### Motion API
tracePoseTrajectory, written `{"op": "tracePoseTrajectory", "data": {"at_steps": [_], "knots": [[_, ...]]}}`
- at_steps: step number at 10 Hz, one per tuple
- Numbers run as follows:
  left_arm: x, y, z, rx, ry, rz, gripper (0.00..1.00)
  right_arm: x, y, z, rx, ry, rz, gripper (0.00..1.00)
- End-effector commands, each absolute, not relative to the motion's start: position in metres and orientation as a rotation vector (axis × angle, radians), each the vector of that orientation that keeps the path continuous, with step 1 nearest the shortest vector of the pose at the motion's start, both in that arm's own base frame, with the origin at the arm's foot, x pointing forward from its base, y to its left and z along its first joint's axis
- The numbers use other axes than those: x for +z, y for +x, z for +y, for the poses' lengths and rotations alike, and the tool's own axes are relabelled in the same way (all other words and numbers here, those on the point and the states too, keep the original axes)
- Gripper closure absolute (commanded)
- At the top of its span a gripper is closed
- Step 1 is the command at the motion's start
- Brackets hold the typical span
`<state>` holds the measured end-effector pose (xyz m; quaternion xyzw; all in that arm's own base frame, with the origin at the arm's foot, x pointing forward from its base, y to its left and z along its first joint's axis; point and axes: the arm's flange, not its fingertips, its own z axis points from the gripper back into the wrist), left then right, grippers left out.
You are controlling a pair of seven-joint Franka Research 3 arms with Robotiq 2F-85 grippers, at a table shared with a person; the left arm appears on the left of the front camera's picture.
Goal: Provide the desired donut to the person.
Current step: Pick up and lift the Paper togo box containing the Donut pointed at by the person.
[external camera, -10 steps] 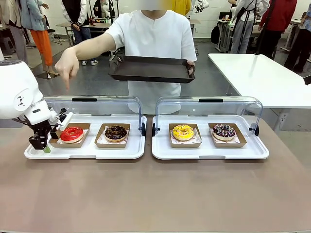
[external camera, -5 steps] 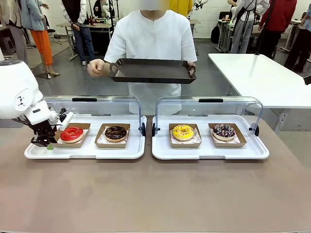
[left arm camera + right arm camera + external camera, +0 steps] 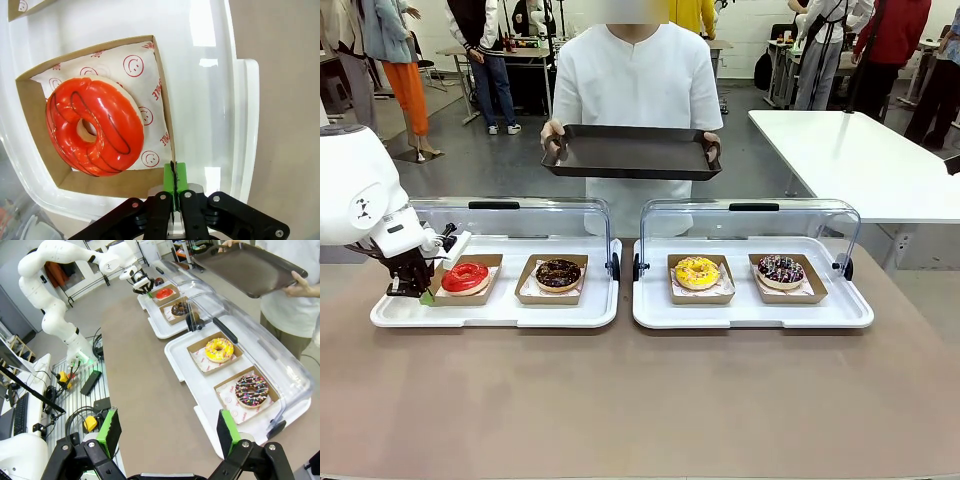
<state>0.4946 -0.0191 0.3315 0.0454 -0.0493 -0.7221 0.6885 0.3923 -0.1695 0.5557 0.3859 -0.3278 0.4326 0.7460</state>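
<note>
One box (image 3: 115, 182) edge is pinched tight by the left gripper (image 3: 174, 172), red donut (image 3: 95, 127) inside, while the right gripper (image 3: 167, 432) hangs wide open.

We saw a 2nd box (image 3: 17, 7) cut off at left wrist pic's top-left corner; up front, left gripper (image 3: 424, 296) hid pt of red donut's box (image 3: 497, 270).

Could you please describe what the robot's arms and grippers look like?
The left arm is glossy white, built of rounded tube-like segments, with a green glow near its base and a small dark marking on one joint. The left gripper and right gripper are black, with angular linkages, silver screws and bright green pads on the jaws.
</note>
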Motion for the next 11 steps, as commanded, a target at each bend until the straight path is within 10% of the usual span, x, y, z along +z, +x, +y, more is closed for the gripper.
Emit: {"op": "tracePoseTrajectory", "data": {"at_steps": [1, 8, 11], "knots": [[0.345, 0.488, -0.018, -1.658, 0.1, -0.101, 1.0, 0.556, 0.393, -0.169, 0.939, 0.85, -0.72, 0.0], [0.522, 0.382, -0.019, -1.659, 0.096, 0.067, 1.0, 0.556, 0.393, -0.169, 0.939, 0.85, -0.72, 0.0], [0.58, 0.366, -0.016, -1.635, 0.131, -0.077, 1.0, 0.556, 0.393, -0.169, 0.939, 0.85, -0.72, 0.0]]}}
